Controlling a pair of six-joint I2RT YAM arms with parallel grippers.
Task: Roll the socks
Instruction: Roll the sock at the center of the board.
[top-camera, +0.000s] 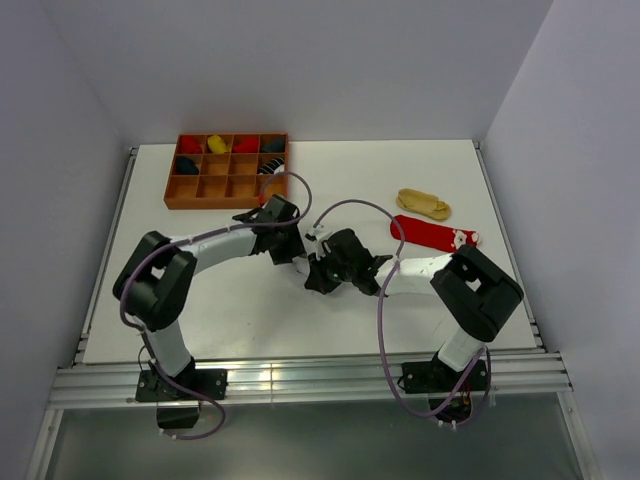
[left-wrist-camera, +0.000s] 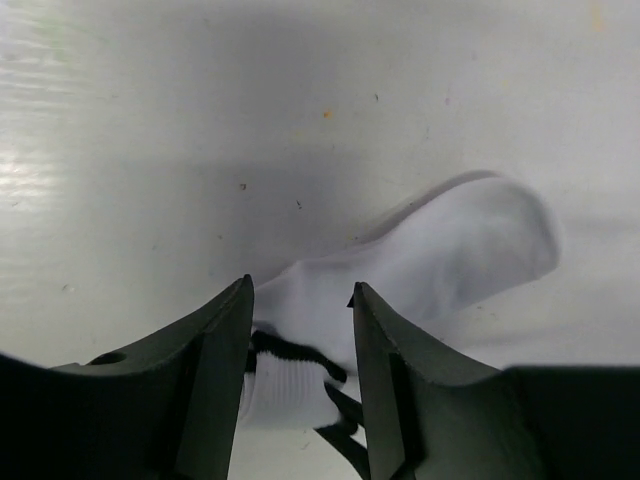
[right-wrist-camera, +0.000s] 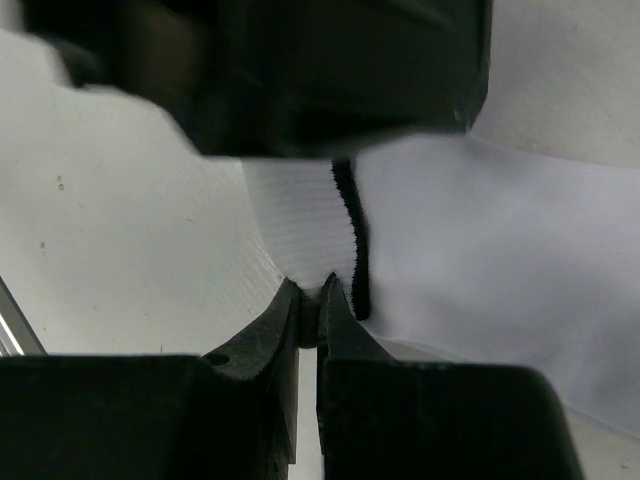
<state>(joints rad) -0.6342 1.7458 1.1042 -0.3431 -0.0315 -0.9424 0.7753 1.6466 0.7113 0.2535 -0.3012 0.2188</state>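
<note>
White rectangular tabletop (top-camera: 200, 330), faintly speckled, evenly lit. Pale grey walls (top-camera: 300, 60) at left, far and right. Ribbed aluminium rail frame (top-camera: 320, 380) along near edge.

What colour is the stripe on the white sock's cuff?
Black. The stripe on the white sock shows best in the right wrist view.

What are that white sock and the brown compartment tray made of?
The white sock: soft knitted fabric, matte, going by the fine ribbing at its black-striped cuff. The tray: probably wood, brown with a dull finish, though too small here to see grain.
</note>
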